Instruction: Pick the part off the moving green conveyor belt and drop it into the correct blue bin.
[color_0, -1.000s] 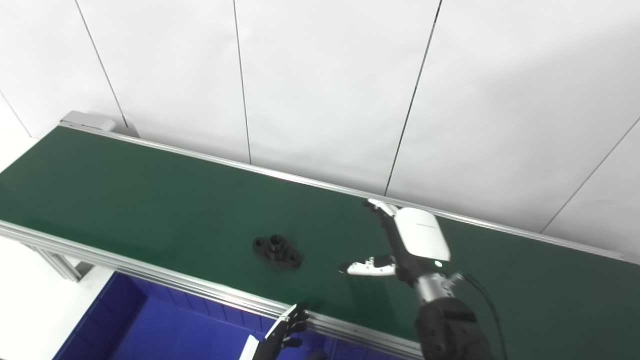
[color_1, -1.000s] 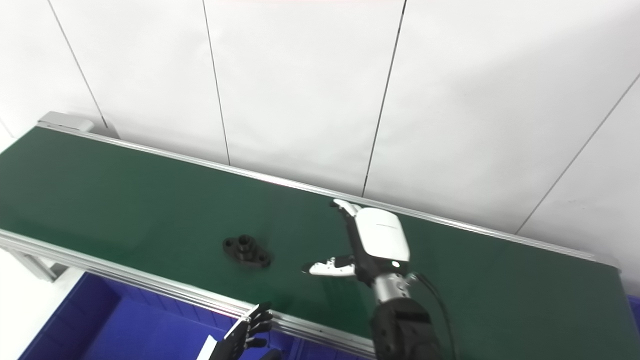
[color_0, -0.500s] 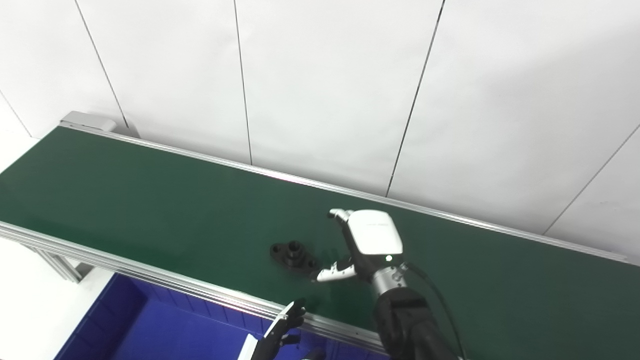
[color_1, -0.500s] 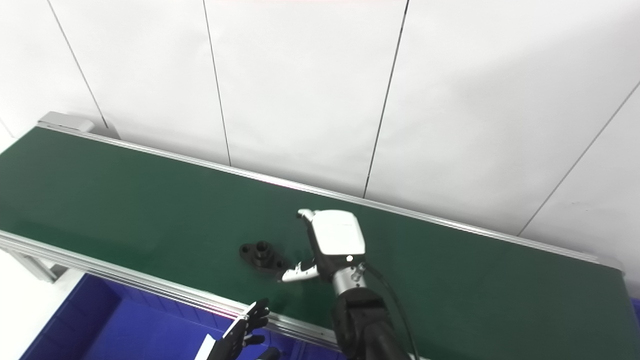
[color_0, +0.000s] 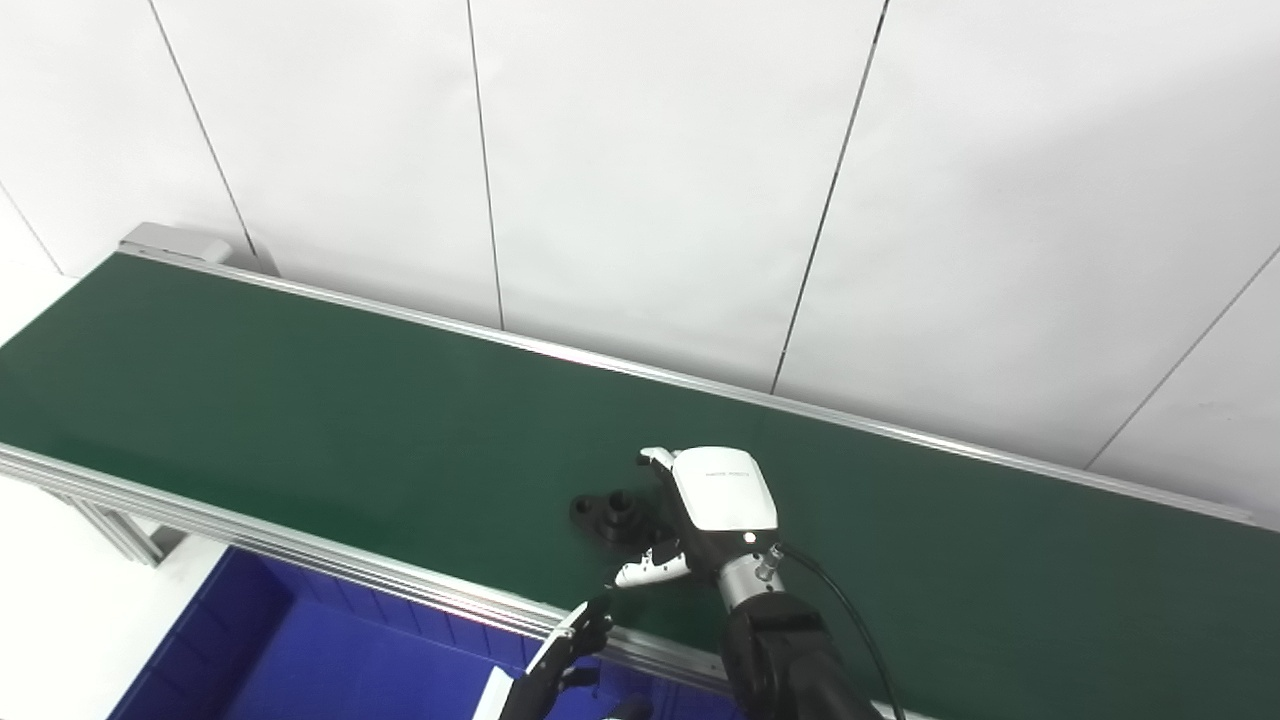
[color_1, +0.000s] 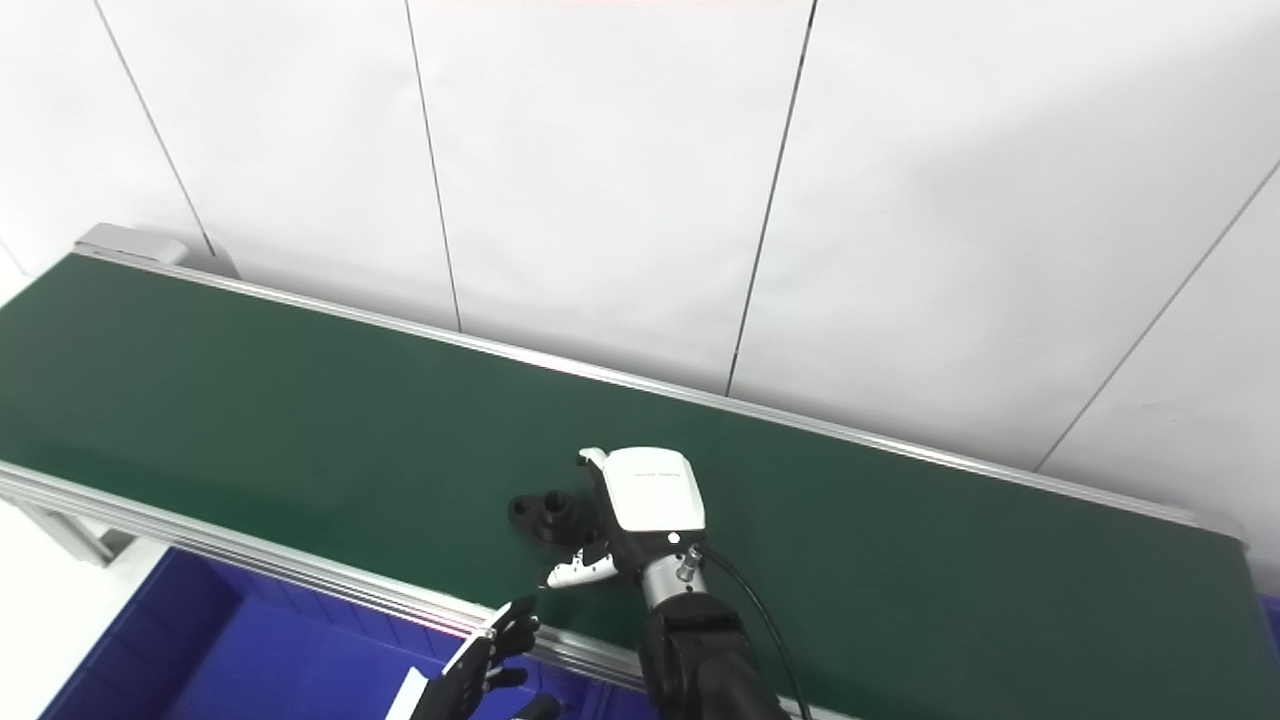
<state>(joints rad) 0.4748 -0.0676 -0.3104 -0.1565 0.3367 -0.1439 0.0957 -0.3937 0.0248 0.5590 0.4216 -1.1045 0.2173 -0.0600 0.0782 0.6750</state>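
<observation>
The black flanged part (color_0: 604, 513) lies on the green conveyor belt (color_0: 300, 420) near its front edge. My right hand (color_0: 705, 500) has a white back and sits on the belt right against the part's right end. Its fingers reach over the far side and its thumb (color_0: 640, 574) lies on the near side, still apart, so the part sits between them. The part's right end is hidden behind the hand. My left hand (color_0: 556, 662) is low at the bottom edge, below the belt's front rail, fingers spread and empty.
A blue bin (color_0: 330, 660) stands under the belt's front rail (color_0: 300, 556) at the lower left. A white panelled wall (color_0: 640, 180) runs behind the belt. A black cable (color_0: 850, 625) trails from my right wrist.
The part has ridden the belt to the right. My right hand has moved left and toward the front edge to meet it, and now brackets it. My left hand has barely moved.
</observation>
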